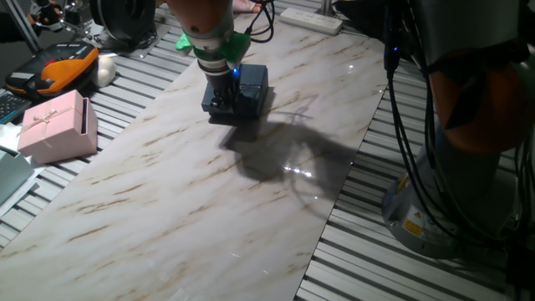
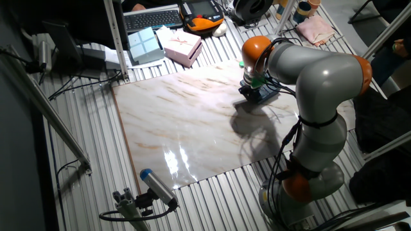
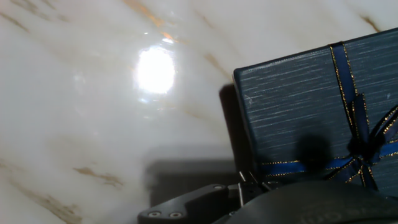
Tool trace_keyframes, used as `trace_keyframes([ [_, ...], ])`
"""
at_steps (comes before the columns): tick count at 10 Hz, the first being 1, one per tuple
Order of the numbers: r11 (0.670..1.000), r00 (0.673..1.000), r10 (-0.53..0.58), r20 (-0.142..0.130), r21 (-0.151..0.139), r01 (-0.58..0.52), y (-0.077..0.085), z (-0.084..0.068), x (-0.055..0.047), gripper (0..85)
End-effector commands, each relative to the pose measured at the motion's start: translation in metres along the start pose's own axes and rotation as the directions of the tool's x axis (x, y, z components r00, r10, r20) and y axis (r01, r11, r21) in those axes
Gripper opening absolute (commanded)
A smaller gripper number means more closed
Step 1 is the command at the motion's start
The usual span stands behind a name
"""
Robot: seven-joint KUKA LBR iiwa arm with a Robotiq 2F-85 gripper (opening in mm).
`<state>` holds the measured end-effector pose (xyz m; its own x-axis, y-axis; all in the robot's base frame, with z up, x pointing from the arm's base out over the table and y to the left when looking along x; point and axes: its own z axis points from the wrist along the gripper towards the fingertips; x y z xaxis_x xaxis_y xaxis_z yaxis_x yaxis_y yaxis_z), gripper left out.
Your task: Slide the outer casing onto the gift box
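The dark navy outer casing [image 3: 292,106] lies flat on the marble slab [image 1: 209,192], with its ribbon bow [image 3: 360,149] on top at the right of the hand view. In the fixed views it is a dark block [image 1: 253,86] [image 2: 264,94] at the slab's far end. My gripper [image 1: 224,99] [image 2: 252,88] stands straight down at the casing's near edge and touches it. Its fingers are hidden by the hand's body [image 3: 205,202], so I cannot tell whether they are open or shut. The plain navy gift box cannot be told apart from the casing.
A pink box [image 1: 57,127] [image 2: 183,47] with a bow stands off the slab's left edge on the slatted table. An orange device [image 1: 63,63], a keyboard [image 2: 151,18] and cables lie behind it. My arm's base [image 2: 308,179] stands by the slab's right edge.
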<state>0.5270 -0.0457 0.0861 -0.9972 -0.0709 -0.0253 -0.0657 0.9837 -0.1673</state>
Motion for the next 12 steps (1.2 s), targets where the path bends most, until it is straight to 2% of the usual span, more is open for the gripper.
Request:
trace_keyframes([
  [1, 1.0, 1.0, 0.0, 0.0, 0.001, 0.0, 0.0, 0.0, 0.0, 0.0],
  [4, 1.0, 1.0, 0.0, 0.002, 0.008, 0.0, 0.0, 0.0, 0.0, 0.0],
  [12, 1.0, 1.0, -0.029, -0.004, -0.011, 0.029, -0.015, -0.004, 0.0, 0.0],
])
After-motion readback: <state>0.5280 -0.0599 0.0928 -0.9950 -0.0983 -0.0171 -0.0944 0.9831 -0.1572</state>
